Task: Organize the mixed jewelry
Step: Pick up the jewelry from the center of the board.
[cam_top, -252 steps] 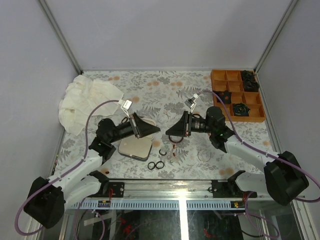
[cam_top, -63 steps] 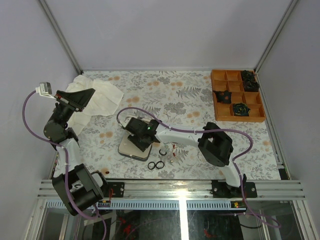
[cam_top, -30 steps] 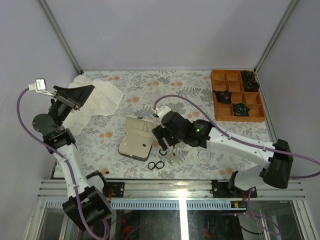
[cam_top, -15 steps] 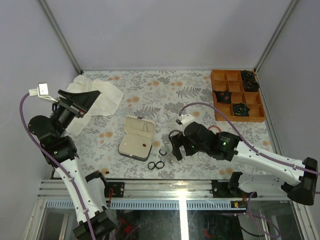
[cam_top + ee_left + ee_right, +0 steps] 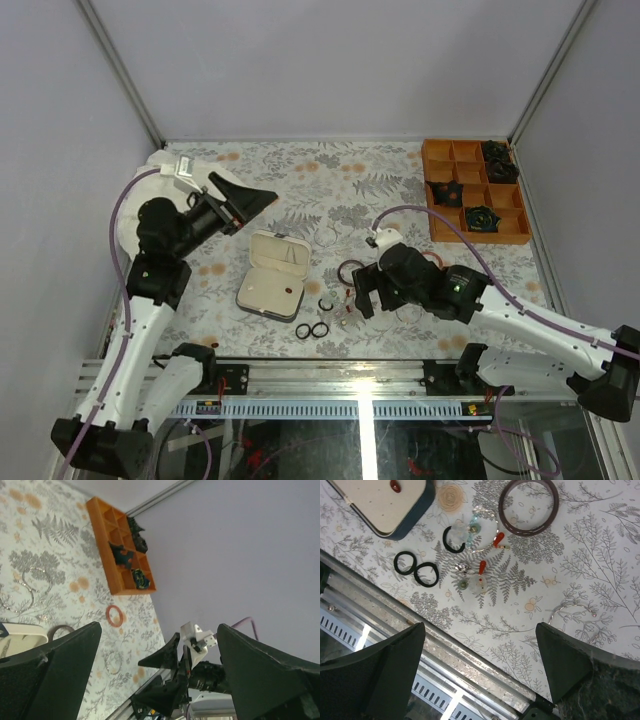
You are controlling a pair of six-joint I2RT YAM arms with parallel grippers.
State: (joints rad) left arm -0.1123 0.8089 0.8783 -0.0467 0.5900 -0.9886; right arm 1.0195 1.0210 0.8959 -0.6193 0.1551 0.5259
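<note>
A robotics lab test cell was indicated. A table (image 5: 330, 170) covered in floral print was enclosed by plain grey walls (image 5: 350, 70), joined by metal posts (image 5: 122, 75) at 10 and 2 o'clock. Two robot arms (image 5: 530, 317) with purple cables (image 5: 113, 245) were bolted to an aluminium rail (image 5: 300, 373) at 6 o'clock.

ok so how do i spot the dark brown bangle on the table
From the open navy case with cream lining mid-table, look just right. The dark reddish-brown bangle lies flat there: a closed circle, wider than the small black rings, thicker than the thin silver wire hoops.
</note>
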